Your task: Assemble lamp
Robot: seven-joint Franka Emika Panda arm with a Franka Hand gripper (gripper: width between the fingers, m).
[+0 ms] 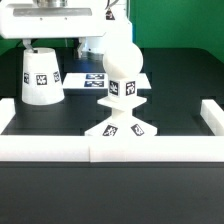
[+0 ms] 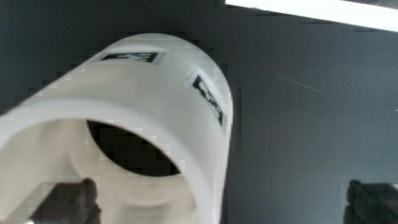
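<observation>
Though tags unreadable, shade [image 1: 42,75] seemingly beneath tool [image 2: 217,200]

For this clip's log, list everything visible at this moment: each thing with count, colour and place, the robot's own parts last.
lamp shade: 1, white with black-and-white tags, standing on the table toward the exterior view's left; it fills the wrist view close up.
lamp bulb: 1, white, rounded, upright on the base near the middle.
lamp base: 1, white, sloping-sided, tagged, by the front rail.
marker board: 1, white with tags, flat on the table behind the bulb.
border rails: white, along the front and both sides of the table.
table: 1, dark surface.
robot arm: 1, white, above the shade at the top of the exterior view.
gripper fingers: 2, dark, apart at either side of the wrist view, holding nothing.
</observation>
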